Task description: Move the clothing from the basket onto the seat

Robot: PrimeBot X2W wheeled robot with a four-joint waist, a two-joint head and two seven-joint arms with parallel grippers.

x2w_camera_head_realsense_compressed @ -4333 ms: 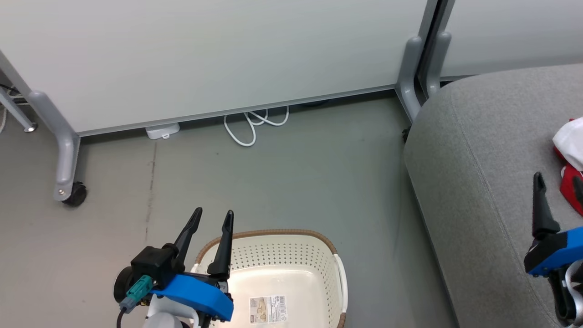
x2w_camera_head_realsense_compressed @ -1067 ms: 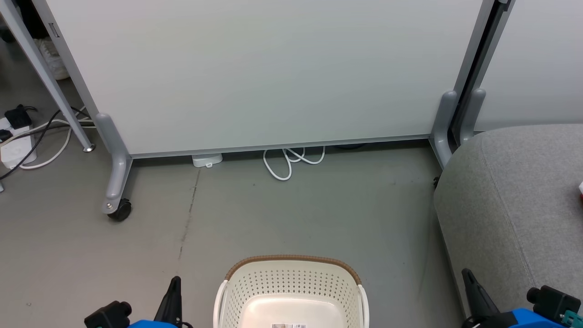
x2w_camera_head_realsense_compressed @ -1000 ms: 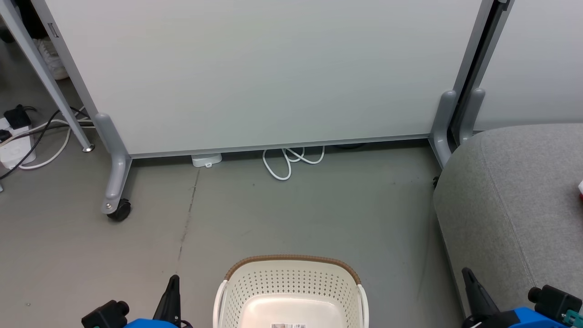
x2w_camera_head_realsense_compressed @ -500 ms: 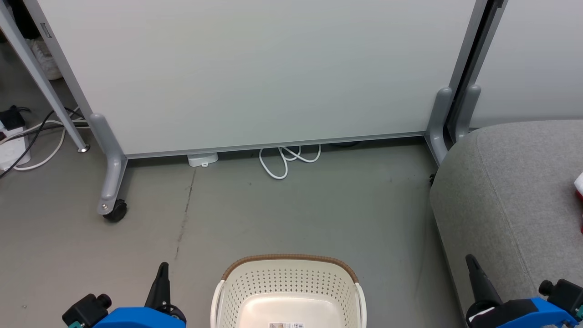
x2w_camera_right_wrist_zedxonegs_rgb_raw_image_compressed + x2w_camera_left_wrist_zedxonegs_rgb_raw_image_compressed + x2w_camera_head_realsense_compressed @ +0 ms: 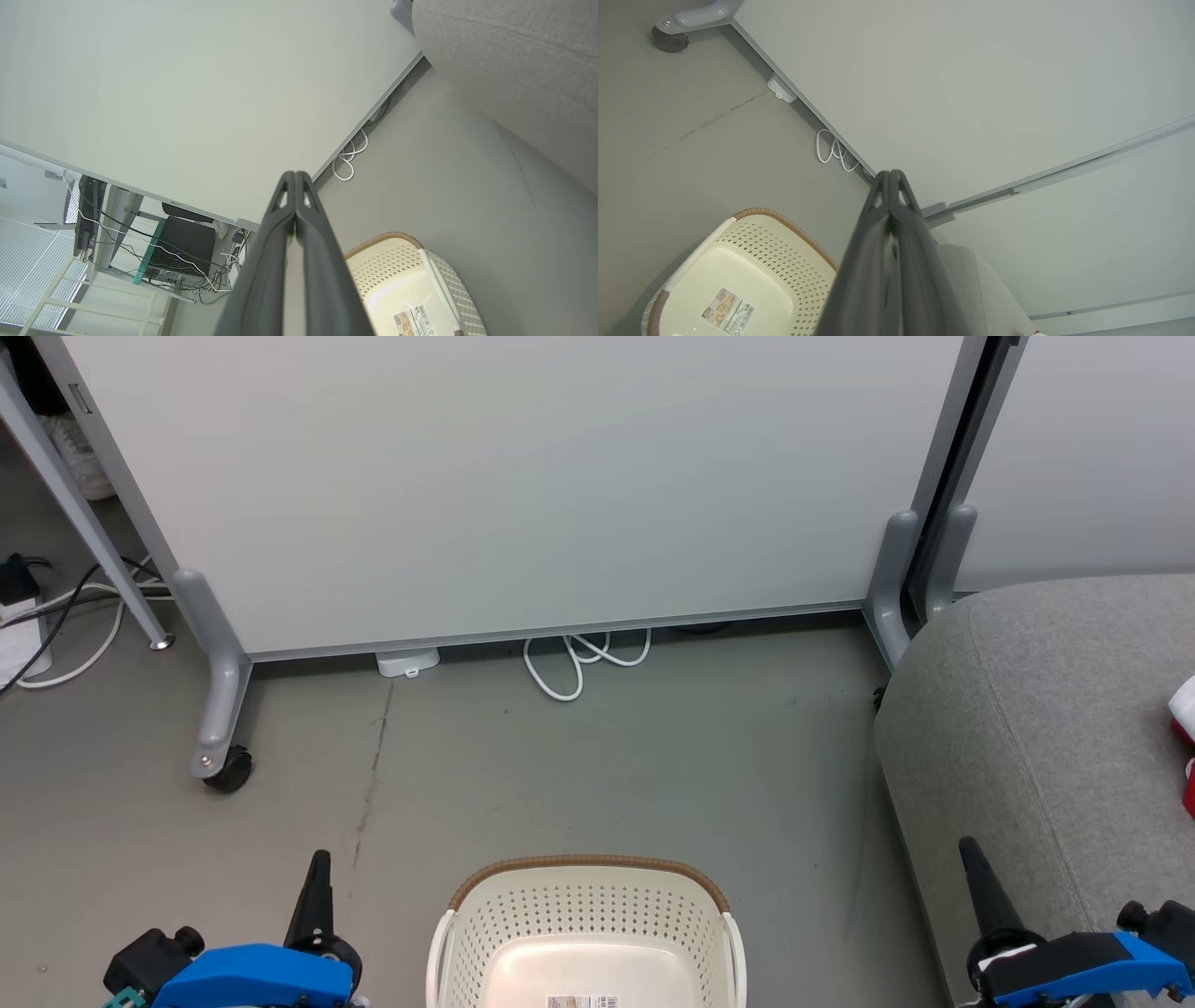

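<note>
1. Left end effector (image 5: 319, 863): its two dark fingers are pressed together along their length, tips meeting, and it holds nothing. It hangs over the floor (image 5: 653, 756) just left of the basket. The left wrist view shows the same closed pair (image 5: 891, 175).
2. Right end effector (image 5: 971, 859): its fingers are likewise fully closed and hold nothing. It hangs beside the seat's rounded left edge. The right wrist view confirms the fingers meet (image 5: 295, 175).
3. Basket (image 5: 588, 905): a cream perforated laundry basket with a brown woven-look rim and white side handles. It stands upright on the floor between the two end effectors, apart from the seat and well apart from the partition's lower rail. Its bare bottom carries a barcode label (image 5: 581, 1001). It also appears in both wrist views (image 5: 784, 252) (image 5: 387, 266).
4. Seat (image 5: 1046, 709): a grey upholstered sofa cushion to the right of the basket.
5. Clothing (image 5: 1187, 709): red and white fabric on top of the seat, well in from its left edge and cut off by the frame.
6. Partition panel (image 5: 523, 476): a white panel on grey legs with a black caster (image 5: 229, 770). A white cable loop (image 5: 574, 663) lies on the floor at its lower rail.
</note>
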